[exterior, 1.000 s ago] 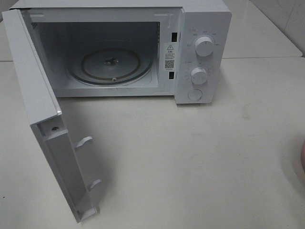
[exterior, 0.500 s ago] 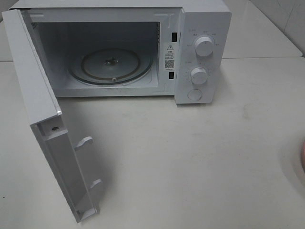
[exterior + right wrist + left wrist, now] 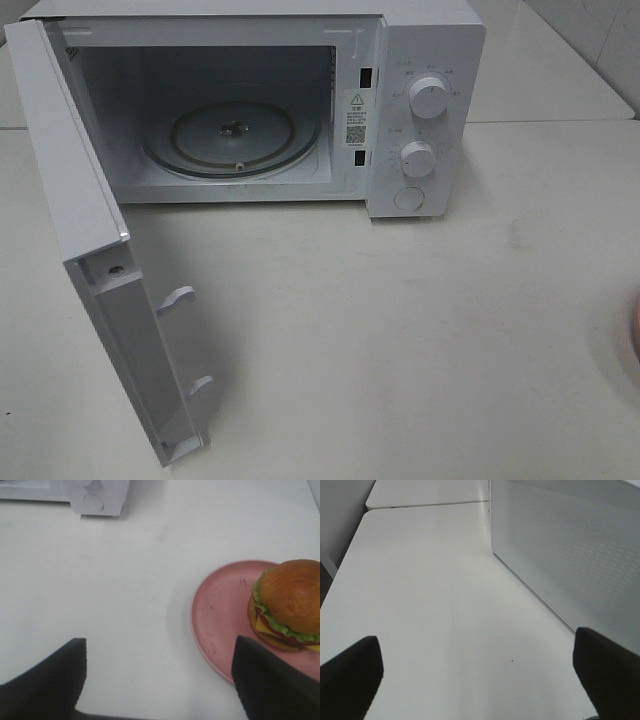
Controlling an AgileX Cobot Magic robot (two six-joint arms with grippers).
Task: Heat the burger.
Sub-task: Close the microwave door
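Observation:
The burger [image 3: 290, 605] has a glossy brown bun, green lettuce, cheese and a dark patty. It stands upright on a round pink plate [image 3: 220, 615] on the white table, seen in the right wrist view. My right gripper [image 3: 159, 647] is open, with nothing between its dark fingers [image 3: 50, 680]. It hangs above bare table beside the plate, and one finger overlaps the plate's near rim. My left gripper [image 3: 476, 645] is open and empty over the table, next to the microwave's perforated door panel [image 3: 570, 545]. The high view shows neither gripper nor the burger.
The white microwave [image 3: 420, 110] stands at the back with its door [image 3: 90, 240] swung wide to the left. Its glass turntable [image 3: 235, 135] is bare. A sliver of the pink plate [image 3: 637, 330] shows at the right edge. A second table [image 3: 425, 492] abuts behind.
The pink sliver at the right edge of the high view has kept its width. Only my right gripper has moved.

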